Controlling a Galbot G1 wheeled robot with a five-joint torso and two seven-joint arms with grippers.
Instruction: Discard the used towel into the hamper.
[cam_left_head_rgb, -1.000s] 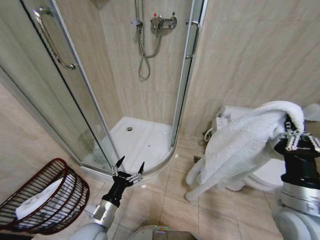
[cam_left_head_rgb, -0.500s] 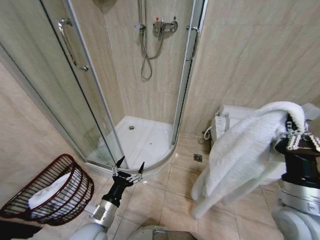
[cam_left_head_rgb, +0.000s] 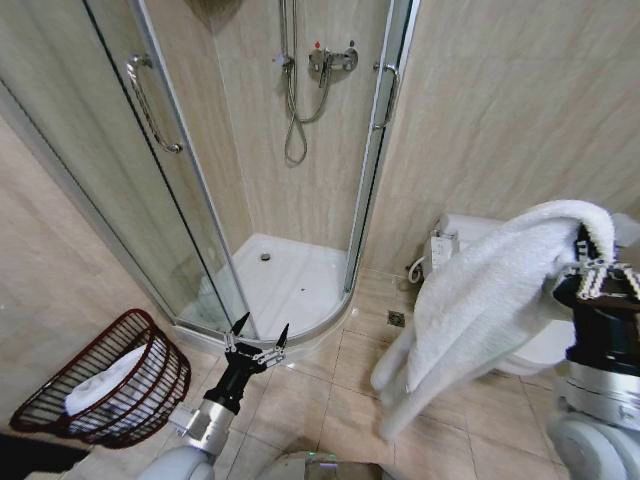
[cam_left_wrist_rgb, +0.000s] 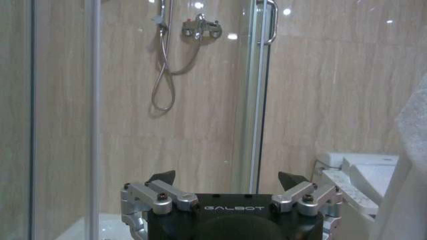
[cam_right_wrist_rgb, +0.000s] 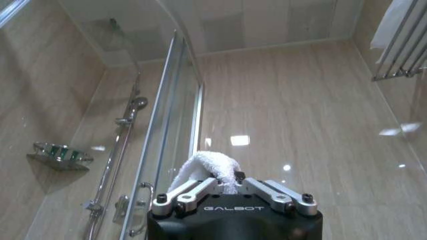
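Pickup done, drop not yet: right gripper (cam_left_head_rgb: 597, 272) is clamped on the white terry towel (cam_left_head_rgb: 480, 300), held high, well apart from the dark reddish-brown open-weave hamper (cam_left_head_rgb: 110, 385) at floor-left w/ white cloth inside; left gripper (cam_left_head_rgb: 257, 342) idle, jaws spread.

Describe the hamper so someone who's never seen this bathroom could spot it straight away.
Start at the glass corner shower enclosure, then look down to the beige tiled floor on its left side. There stands the hamper, a small round dark reddish-brown open-weave basket holding white cloth. It is the only dark, woven thing among pale tiles and white fixtures.
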